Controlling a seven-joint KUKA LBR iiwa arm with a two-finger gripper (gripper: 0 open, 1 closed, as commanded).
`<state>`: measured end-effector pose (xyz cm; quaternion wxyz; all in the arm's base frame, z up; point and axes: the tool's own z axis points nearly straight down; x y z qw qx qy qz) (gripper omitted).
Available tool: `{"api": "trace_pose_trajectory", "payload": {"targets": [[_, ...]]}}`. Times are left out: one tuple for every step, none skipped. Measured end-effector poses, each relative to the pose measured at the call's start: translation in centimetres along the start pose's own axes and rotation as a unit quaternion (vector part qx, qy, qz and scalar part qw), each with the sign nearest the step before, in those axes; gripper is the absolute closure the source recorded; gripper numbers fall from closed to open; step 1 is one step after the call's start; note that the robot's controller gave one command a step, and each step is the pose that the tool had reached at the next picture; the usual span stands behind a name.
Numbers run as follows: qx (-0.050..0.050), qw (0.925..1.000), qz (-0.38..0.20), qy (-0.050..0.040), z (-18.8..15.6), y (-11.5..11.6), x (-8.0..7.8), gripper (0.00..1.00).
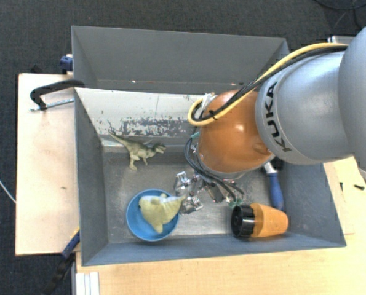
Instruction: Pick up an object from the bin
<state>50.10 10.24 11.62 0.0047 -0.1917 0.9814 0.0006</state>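
Pale yellow-green lump [159, 211], soft-looking and crumpled, lies in a round blue bowl [133, 217] at the front left of the grey metal bin [170, 57], with its right end spilling over the bowl's rim. Behind the bowl, near the back wall, a small tan toy dinosaur [139, 150] stands on the bin floor, apart from the bowl. Just right of the bowl the metal claw [189, 196] hangs low, its tip at the lump's right end, touching it or just beside it. Whether the claw is spread or pressed together cannot be told. Above the claw sits the orange wrist cover [232, 140], looped with cables, and the grey arm [318, 109] reaches in from the right. Further right, by the front wall, an orange cylinder [266, 221] lies on its side, its black end facing left. Behind it a blue stick-shaped thing [275, 189] lies partly under the arm.
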Motion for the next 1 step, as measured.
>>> {"api": "trace_pose_trajectory", "payload": {"targets": [[0.001, 1.0, 0.0, -0.0026, -8.78, 0.02, -0.42, 1.0]]}}
